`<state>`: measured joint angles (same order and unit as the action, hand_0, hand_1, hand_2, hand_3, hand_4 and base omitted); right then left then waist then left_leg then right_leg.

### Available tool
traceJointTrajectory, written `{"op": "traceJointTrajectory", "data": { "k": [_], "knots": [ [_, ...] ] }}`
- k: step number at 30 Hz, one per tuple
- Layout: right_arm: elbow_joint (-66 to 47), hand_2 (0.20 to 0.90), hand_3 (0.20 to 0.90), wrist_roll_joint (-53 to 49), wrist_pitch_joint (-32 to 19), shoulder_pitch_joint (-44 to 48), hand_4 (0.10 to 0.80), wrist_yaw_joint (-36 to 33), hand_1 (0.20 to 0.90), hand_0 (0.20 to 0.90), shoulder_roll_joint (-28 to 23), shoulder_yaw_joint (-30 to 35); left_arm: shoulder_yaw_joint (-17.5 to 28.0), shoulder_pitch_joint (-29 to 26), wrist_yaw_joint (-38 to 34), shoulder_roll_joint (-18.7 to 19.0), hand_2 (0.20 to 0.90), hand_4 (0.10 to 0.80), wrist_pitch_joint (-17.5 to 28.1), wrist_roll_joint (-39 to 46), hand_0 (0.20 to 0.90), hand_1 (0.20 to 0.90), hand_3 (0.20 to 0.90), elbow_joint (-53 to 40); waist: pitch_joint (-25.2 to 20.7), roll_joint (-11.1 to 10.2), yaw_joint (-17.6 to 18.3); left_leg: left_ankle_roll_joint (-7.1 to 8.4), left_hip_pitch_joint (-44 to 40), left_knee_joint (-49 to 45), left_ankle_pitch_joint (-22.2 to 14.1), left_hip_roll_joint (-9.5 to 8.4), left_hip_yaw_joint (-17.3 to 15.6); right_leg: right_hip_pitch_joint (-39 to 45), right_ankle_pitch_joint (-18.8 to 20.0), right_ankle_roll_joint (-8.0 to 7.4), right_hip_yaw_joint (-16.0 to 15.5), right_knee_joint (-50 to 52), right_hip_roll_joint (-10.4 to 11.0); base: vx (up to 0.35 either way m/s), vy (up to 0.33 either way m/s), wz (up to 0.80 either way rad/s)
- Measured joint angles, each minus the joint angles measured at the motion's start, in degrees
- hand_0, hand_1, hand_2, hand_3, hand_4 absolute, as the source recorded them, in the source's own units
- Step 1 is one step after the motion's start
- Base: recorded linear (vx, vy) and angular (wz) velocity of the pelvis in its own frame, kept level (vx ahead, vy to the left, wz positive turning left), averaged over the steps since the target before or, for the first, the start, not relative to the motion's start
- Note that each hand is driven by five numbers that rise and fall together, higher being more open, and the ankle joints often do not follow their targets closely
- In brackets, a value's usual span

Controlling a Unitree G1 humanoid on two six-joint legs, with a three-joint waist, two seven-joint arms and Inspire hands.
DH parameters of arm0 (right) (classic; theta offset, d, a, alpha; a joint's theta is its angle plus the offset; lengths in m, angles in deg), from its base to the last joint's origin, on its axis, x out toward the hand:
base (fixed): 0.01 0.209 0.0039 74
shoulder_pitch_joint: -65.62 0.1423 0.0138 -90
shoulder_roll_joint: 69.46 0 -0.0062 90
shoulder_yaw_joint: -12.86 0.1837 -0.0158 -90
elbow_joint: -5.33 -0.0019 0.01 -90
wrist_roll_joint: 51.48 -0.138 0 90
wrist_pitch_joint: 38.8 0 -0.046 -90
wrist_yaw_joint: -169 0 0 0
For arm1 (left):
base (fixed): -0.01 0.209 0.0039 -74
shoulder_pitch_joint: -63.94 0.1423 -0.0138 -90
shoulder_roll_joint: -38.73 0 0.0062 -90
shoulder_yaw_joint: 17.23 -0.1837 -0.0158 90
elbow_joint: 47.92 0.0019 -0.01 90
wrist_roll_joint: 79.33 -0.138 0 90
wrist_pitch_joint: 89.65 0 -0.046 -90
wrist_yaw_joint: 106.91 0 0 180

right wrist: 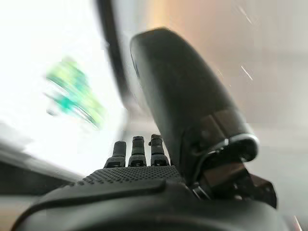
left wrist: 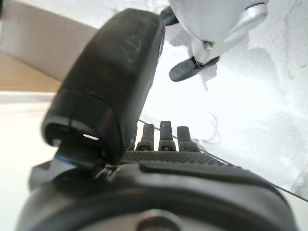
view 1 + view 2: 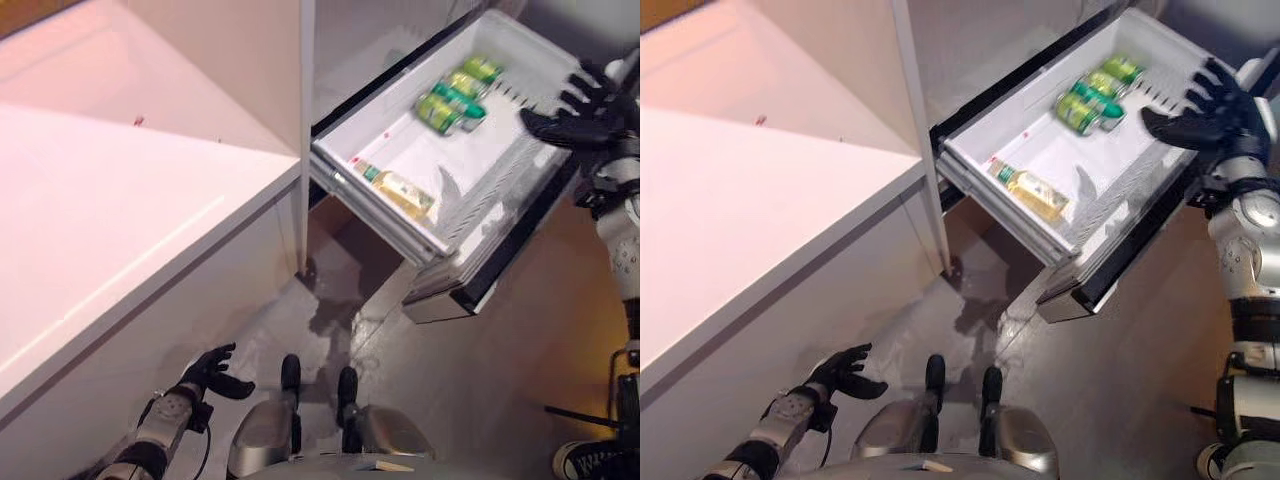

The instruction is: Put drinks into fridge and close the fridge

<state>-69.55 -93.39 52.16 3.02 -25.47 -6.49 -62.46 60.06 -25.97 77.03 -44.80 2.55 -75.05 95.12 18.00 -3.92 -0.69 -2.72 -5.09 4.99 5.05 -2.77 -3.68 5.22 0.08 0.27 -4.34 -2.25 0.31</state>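
Observation:
The white fridge drawer (image 3: 350,140) stands pulled out at the upper right. Inside it lie several green cans (image 3: 455,95) toward the back and one yellowish bottle (image 3: 400,190) near the front. The cans (image 1: 77,94) show as a green smear in the right wrist view. My right hand (image 3: 580,110) hovers over the drawer's far right rim, fingers spread and open, holding nothing. My left hand (image 3: 210,375) hangs low by the white cabinet, relaxed and empty.
A white counter (image 3: 120,220) fills the left side, with a cabinet front below it. The dark fridge front panel (image 3: 500,275) hangs under the drawer. Grey floor (image 3: 480,380) lies beneath. A person's shoe (image 3: 590,460) shows at the lower right corner.

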Motion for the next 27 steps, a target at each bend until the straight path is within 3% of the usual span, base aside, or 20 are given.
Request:
{"op": "traceJointTrajectory", "data": {
  "k": [4, 9, 12, 20, 27],
  "knots": [
    [0.27, 0.9, 0.9, -0.3, -5.04, -4.23, 0.8, -5.3, 0.9, 0.9, 2.71, 0.28, -0.05, 1.11, -0.01, -1.63, 0.9, 0.8, 0.07, -1.18, 0.9, 0.9, 0.9, 2.19, -2.41, 0.74, 1.84, -0.15, -1.09, -2.07, -1.85, -0.08, -1.36, 0.97, -0.27, -0.31, 2.11, 0.78, 0.01, 0.036, 0.005, -0.27],
    [3.2, 0.9, 0.9, -2.63, -6.41, -10.04, 0.8, -7.32, 0.9, 0.9, 4.03, 0.27, -1.57, 0.6, 0.39, -2.38, 0.9, 0.8, -0.99, -2.1, 0.9, 0.9, 0.9, 2.36, -2.64, 2.21, 2.71, -0.66, 1.22, -9.74, -5.54, -0.09, -1.38, -0.63, -2.51, -0.6, 2.44, 6.52, 0.59, -0.026, -0.021, -0.04],
    [5.98, 0.9, 0.9, -5.59, -6.5, -10.03, 0.8, -7.39, 0.9, 0.9, 4.07, 0.28, -2.25, -0.4, 0.15, -2.4, 0.9, 0.8, -1.04, -1.94, 0.9, 0.9, 0.9, 2.16, -2.34, 3.23, 2.47, -1.3, 5.58, -15.94, -7.6, -0.3, -1.43, -5.76, -5.28, -0.91, 2.38, 13.79, 1.21, -0.161, -0.01, 0.05],
    [9.75, 0.9, 0.9, -15.57, -7.42, -4.59, 0.8, -4.83, 0.9, 0.9, 4.21, -2.36, -4.25, -6.58, -4.0, -1.59, 0.9, 0.8, -1.62, 2.14, 0.9, 0.9, 0.9, -0.46, 5.95, 5.31, 0.39, -3.46, 22.87, -39.23, -14.83, -1.81, -1.33, -22.98, -13.84, -1.43, 2.09, 38.89, 4.4, -0.156, 0.048, 0.13],
    [9.5, 0.9, 0.9, -16.0, -11.29, 1.65, 0.8, -1.51, 0.9, 0.9, 5.71, -3.16, -4.46, -3.55, -4.89, -2.13, 0.9, 0.8, -1.99, 3.37, 0.9, 0.9, 0.9, -0.45, 9.41, 5.93, -0.96, -4.48, 31.49, -46.76, -15.73, -4.33, -1.07, -31.47, -15.59, -1.5, 2.07, 48.54, 7.35, -0.056, 0.064, 0.12]
  ]
}}
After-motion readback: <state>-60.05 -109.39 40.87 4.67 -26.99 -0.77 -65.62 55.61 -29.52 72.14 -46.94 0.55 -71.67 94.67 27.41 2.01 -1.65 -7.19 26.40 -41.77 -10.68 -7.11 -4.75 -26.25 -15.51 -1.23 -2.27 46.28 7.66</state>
